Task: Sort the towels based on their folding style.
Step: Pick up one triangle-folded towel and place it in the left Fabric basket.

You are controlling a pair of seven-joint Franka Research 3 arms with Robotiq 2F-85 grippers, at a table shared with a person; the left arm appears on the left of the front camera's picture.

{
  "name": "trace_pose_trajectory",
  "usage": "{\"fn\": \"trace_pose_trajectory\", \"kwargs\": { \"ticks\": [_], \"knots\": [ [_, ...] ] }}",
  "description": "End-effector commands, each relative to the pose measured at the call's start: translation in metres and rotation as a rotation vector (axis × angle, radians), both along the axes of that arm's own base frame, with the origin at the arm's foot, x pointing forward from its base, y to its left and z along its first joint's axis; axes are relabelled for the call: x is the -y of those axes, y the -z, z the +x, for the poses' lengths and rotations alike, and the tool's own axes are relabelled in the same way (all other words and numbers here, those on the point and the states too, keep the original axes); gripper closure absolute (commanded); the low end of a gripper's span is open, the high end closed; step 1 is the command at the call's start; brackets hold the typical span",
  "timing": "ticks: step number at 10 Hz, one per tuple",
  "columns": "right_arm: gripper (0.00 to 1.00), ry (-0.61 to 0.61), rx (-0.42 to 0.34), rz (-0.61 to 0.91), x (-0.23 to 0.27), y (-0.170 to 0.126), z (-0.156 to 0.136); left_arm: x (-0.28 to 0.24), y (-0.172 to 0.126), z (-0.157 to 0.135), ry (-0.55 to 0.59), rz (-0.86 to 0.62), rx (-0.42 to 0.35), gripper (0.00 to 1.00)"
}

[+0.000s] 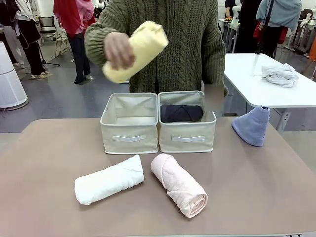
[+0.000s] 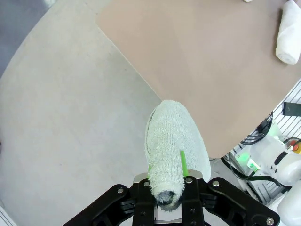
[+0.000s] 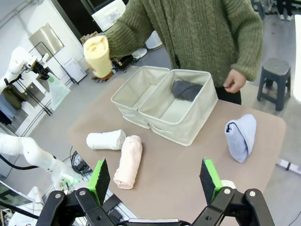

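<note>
the left gripper [image 2: 167, 184] is clamped shut on the green cone [image 2: 171, 141], pinching one end so the rest juts out past the fingers. it hangs over the floor [image 2: 61, 122], just off the table [image 2: 202, 61] edge. the right gripper [image 3: 155, 176] stands wide open with nothing in it, high above the near edge at 6 o'clock.

on the table, two bins sit side by side toward 12 o'clock. the left bin [image 1: 129, 136] looks empty; the right bin [image 1: 187, 138] holds the grey roll [image 1: 181, 112]. the white roll [image 1: 108, 179] lies at 7 o'clock of the bins and the pink roll [image 1: 178, 183] at 6, near each other but apart. the blue cone [image 1: 253, 126] stands at 3 o'clock, by the table's right edge. the person's hand [image 1: 118, 50] holds the yellow roll [image 1: 136, 49] in the air, above the left bin and toward 11 o'clock.

risks, as i judge them: the green cone is held by a small bite of soft terry over bare floor, so a quick swing could let it slip out or unfurl, and it would land off the table. if the arm heads for the bins while the hand is over them, the two could meet. if the yellow roll drops into the left bin, rolls end up in both bins and no bin stays free for cones. the blue cone could be nudged off the table, being so near the edge.
</note>
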State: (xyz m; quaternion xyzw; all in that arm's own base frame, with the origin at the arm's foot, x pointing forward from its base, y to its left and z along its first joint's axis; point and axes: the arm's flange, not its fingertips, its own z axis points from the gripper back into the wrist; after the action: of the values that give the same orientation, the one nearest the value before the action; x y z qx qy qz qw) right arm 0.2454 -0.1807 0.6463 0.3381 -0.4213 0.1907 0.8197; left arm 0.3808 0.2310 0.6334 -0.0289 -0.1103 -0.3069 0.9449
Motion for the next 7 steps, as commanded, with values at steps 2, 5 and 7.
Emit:
{"fn": "trace_pose_trajectory", "kwargs": {
  "ticks": [2, 5, 7],
  "knots": [
    [0.00, -0.014, 0.009, 0.008, -0.001, 0.001, 0.001, 0.060, -0.032, 0.026, 0.169, 0.007, 0.050, 0.83],
    [0.00, -0.014, 0.009, 0.008, -0.001, 0.001, 0.001, 0.165, -0.057, 0.056, 0.297, 0.086, 0.019, 0.83],
    [0.00, -0.014, 0.009, 0.008, -0.001, 0.001, 0.001, 0.225, -0.063, 0.068, 0.355, 0.058, 0.031, 0.83]
  ]
}}
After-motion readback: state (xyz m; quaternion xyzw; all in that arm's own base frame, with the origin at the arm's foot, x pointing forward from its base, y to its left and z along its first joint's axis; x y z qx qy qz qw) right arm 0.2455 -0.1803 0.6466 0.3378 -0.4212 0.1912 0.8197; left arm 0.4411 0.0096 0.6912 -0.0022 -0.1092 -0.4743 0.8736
